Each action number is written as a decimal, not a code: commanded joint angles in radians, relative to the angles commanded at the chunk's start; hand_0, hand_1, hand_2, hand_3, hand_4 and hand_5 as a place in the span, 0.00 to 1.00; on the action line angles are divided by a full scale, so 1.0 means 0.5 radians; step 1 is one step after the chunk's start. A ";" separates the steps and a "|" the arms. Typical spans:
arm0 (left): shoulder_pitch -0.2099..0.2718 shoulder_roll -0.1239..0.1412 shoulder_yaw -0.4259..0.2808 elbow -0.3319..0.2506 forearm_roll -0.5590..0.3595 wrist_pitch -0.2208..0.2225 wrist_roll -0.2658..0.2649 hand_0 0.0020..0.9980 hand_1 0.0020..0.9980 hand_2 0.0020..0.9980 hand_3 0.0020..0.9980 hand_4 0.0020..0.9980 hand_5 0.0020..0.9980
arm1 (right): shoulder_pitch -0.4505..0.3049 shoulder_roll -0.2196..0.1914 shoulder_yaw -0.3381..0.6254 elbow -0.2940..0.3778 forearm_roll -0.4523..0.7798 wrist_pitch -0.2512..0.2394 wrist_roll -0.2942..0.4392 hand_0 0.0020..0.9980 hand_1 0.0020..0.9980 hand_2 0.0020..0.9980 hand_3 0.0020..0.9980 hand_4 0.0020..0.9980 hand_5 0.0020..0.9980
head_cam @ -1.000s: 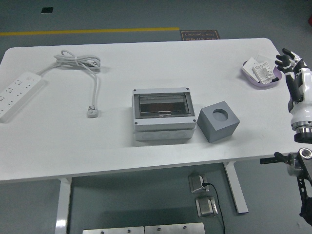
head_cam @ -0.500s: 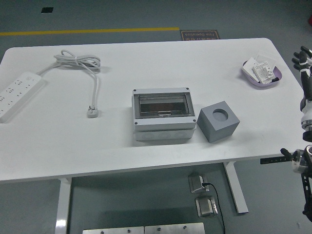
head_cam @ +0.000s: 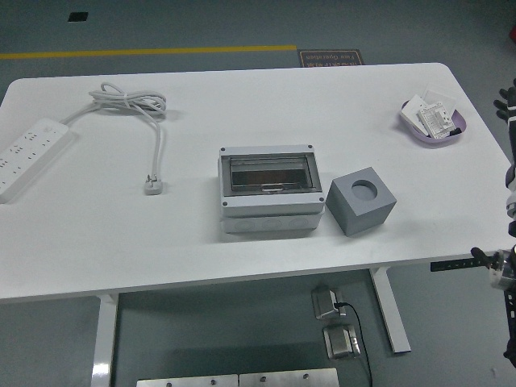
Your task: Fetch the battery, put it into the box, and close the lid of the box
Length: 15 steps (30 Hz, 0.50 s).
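1. Progress: the box (head_cam: 270, 192) sits mid-bench with its lid (head_cam: 268, 174) down flat. Whether a battery is inside cannot be told through the tinted window.
2. That fits two stages: lid shut with the battery not yet in, or battery in and lid shut after it. The view does not settle which.
3. Possible battery: small white items in the tray (head_cam: 406, 122), too small to identify. The tray lies just left of the fingers; the box is well to their left and nearer the bench's front edge.
4. Right hand (head_cam: 507, 101): dark fingers and parts of the hand and arm show at the frame's right edge, off the bench (head_cam: 242, 97) corner. Cannot tell if the fingers are wide or curled; nothing visibly held. Left hand is out of view.
5. Materials:
   - Box: light grey moulded plastic, rectangular, corner screws, dark see-through lid panel with a small latch at its front.
   - Cube (head_cam: 362, 201): matte grey, hard edges, round hole in its top face; touching or just beside the box on the fingers' side.
   - Tray: shallow, pale purple, rounded rim.
   - Power strip (head_cam: 28, 153): white rigid plastic, with a coiled glossy cable (head_cam: 129, 102) and plug (head_cam: 154, 186), farthest from the fingers.
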 joint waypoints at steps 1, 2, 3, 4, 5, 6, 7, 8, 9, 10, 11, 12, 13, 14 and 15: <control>0.000 0.002 -0.001 0.000 -0.014 0.034 -0.033 0.89 0.78 0.74 0.69 0.55 0.26 | -0.005 0.002 0.011 0.008 -0.011 0.000 -0.001 0.80 0.75 0.77 0.80 0.91 0.85; 0.000 0.004 -0.011 0.000 -0.009 0.063 -0.055 0.89 0.78 0.74 0.69 0.55 0.26 | -0.006 0.004 0.023 0.015 -0.020 0.001 -0.001 0.80 0.75 0.77 0.80 0.91 0.85; 0.001 0.005 -0.021 0.000 -0.001 0.079 -0.062 0.85 0.66 0.61 0.69 0.64 0.28 | -0.005 0.005 0.031 0.019 -0.025 0.001 -0.001 0.79 0.75 0.75 0.78 0.91 0.85; 0.001 0.007 -0.030 0.000 0.010 0.088 -0.056 0.85 0.66 0.61 0.69 0.64 0.28 | 0.000 0.006 0.038 0.021 -0.028 0.002 0.000 0.79 0.75 0.75 0.78 0.91 0.85; 0.001 0.008 -0.033 0.000 0.015 0.094 -0.049 0.85 0.66 0.61 0.69 0.64 0.28 | 0.005 0.006 0.041 0.023 -0.028 0.002 0.000 0.79 0.75 0.75 0.78 0.91 0.85; 0.002 0.008 -0.038 0.000 0.024 0.105 -0.037 0.85 0.66 0.61 0.69 0.64 0.28 | 0.014 0.005 0.042 0.025 -0.027 0.003 0.001 0.79 0.75 0.75 0.78 0.91 0.85; 0.003 0.008 -0.044 0.000 0.033 0.117 -0.029 0.85 0.66 0.61 0.69 0.64 0.28 | 0.022 0.003 0.041 0.027 -0.027 0.003 0.001 0.79 0.75 0.75 0.78 0.91 0.85; 0.005 0.008 -0.049 0.000 0.038 0.130 -0.024 0.85 0.66 0.61 0.69 0.64 0.28 | 0.030 0.000 0.038 0.028 -0.029 0.004 0.001 0.79 0.75 0.75 0.78 0.91 0.85; 0.008 0.007 -0.050 0.000 0.038 0.138 -0.017 0.80 0.61 0.42 0.62 0.66 0.27 | 0.039 -0.003 0.033 0.030 -0.032 0.005 0.001 0.79 0.74 0.75 0.76 0.91 0.84; 0.011 0.006 -0.050 0.000 0.037 0.141 -0.011 0.80 0.61 0.42 0.62 0.66 0.27 | 0.045 -0.006 0.029 0.030 -0.035 0.006 0.001 0.79 0.74 0.75 0.76 0.91 0.84; 0.014 0.006 -0.051 0.000 0.039 0.141 -0.006 0.80 0.61 0.42 0.62 0.66 0.27 | 0.050 -0.009 0.025 0.030 -0.037 0.006 0.000 0.79 0.74 0.75 0.76 0.91 0.84; 0.016 0.005 -0.054 0.000 0.041 0.141 -0.001 0.80 0.61 0.42 0.62 0.66 0.27 | 0.053 -0.011 0.022 0.030 -0.039 0.006 0.000 0.79 0.74 0.75 0.76 0.91 0.84; 0.020 0.003 -0.057 0.000 0.042 0.138 0.004 0.80 0.61 0.42 0.62 0.66 0.27 | 0.055 -0.013 0.018 0.029 -0.042 0.007 0.000 0.79 0.74 0.75 0.76 0.91 0.84; 0.024 0.000 -0.060 0.000 0.044 0.137 0.008 0.80 0.61 0.42 0.62 0.66 0.27 | 0.055 -0.016 0.014 0.028 -0.044 0.007 -0.001 0.79 0.74 0.75 0.76 0.91 0.84; 0.027 -0.003 -0.064 0.000 0.050 0.138 0.012 0.84 0.70 0.55 0.61 0.67 0.26 | 0.054 -0.018 0.010 0.028 -0.046 0.007 -0.001 0.79 0.73 0.75 0.75 0.89 0.82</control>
